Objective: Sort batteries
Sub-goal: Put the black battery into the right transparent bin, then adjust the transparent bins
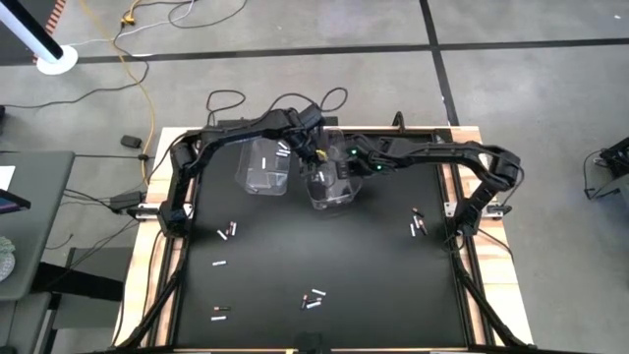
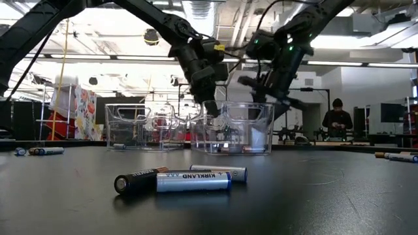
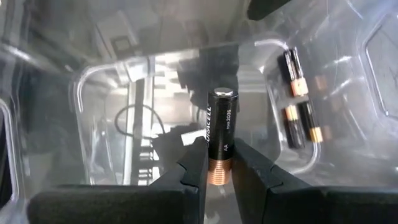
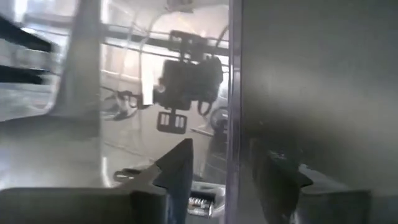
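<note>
Duracell AA battery stands upright between the left gripper's fingers, copper end pinched, over a clear bin holding matching batteries. Right gripper straddles the bin wall, jaws spread.

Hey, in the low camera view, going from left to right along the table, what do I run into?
Batteries at the left edge → left clear bin → Kirkland battery pile up front → right clear bin → batteries at the right edge.
</note>
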`<move>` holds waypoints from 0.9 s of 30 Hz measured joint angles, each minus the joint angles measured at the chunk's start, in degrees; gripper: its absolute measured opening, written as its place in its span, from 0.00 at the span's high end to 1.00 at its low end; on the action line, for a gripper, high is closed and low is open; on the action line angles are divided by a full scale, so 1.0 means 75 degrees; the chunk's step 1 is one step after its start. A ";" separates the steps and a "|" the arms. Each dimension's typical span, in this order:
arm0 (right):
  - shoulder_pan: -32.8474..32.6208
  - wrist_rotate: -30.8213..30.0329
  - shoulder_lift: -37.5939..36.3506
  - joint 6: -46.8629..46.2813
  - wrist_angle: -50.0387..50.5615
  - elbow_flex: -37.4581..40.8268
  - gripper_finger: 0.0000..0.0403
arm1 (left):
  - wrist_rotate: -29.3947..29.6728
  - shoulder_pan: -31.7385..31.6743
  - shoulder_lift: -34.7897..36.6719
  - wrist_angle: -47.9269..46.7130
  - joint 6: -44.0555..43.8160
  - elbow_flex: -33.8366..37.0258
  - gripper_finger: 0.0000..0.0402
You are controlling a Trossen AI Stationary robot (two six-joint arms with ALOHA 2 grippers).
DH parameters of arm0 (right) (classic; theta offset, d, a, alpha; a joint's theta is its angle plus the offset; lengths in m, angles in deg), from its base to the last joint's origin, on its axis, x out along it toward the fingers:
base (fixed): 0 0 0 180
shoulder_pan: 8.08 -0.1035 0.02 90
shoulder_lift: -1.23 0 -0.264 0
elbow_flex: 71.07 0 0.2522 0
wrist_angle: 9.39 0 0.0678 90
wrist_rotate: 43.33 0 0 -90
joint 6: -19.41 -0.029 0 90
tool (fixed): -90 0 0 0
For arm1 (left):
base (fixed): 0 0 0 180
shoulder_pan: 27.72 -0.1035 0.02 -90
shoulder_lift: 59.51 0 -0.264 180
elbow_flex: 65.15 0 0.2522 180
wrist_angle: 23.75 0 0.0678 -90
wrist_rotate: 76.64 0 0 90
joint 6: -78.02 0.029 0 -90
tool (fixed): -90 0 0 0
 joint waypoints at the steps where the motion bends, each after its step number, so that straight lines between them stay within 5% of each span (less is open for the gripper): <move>1: 0.0014 -0.0003 -0.0157 0.0025 0.0074 0.0000 0.53 | 0.0000 0.0011 0.0000 0.0108 0.0000 0.0029 0.88; 14: 0.0014 -0.0303 -0.2317 0.0366 0.0510 0.0003 0.48 | 0.0003 0.0105 0.0000 0.0748 -0.0143 0.0369 0.85; 27: -0.0083 -0.0306 -0.2807 0.0401 0.1389 0.0003 0.48 | 0.0095 0.0111 0.0000 0.0175 -0.0278 0.0227 0.68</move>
